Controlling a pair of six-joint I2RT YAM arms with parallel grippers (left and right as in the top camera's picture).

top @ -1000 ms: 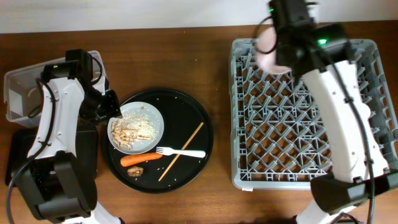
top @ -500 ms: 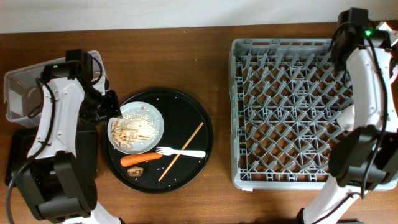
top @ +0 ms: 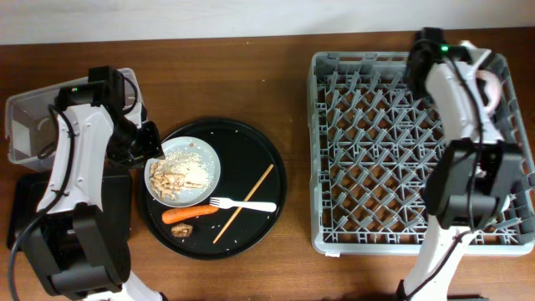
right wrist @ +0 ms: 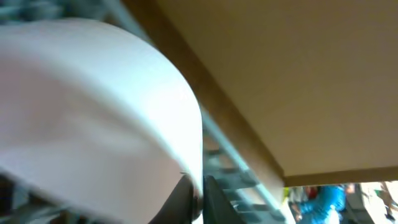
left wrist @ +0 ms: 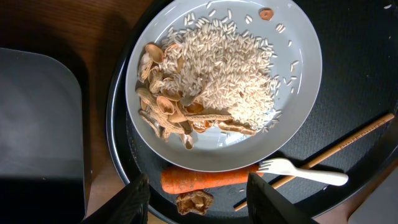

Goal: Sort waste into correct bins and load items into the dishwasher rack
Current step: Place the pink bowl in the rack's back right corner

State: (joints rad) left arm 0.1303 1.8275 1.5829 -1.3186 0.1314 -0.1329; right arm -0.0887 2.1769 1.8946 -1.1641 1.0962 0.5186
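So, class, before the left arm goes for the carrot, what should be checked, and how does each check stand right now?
1. Left gripper open: ok.
2. Carrot lying free on the round black tray: ok.
3. Fork clear of the carrot: cannot tell.
4. Plate emptied of rice and scraps: not ok.
5. Right gripper let go of the white dish: cannot tell.

A bare strip of worktop [top: 299,150] lies open between the round black tray [top: 259,150] and the dishwasher rack [top: 376,167]. The rack's left and middle pegs stand uncovered from above, while the right arm [top: 451,100] stretches along its right side, with a white bowl [top: 493,84] at the far right corner. The left arm [top: 79,159] hangs over the clear tub [top: 25,117] and the shallow black tray [top: 23,209]; the plate [top: 211,167], carrot [top: 189,213], fork [top: 247,205] and chopstick [top: 259,182] fill the round tray's left and near parts.
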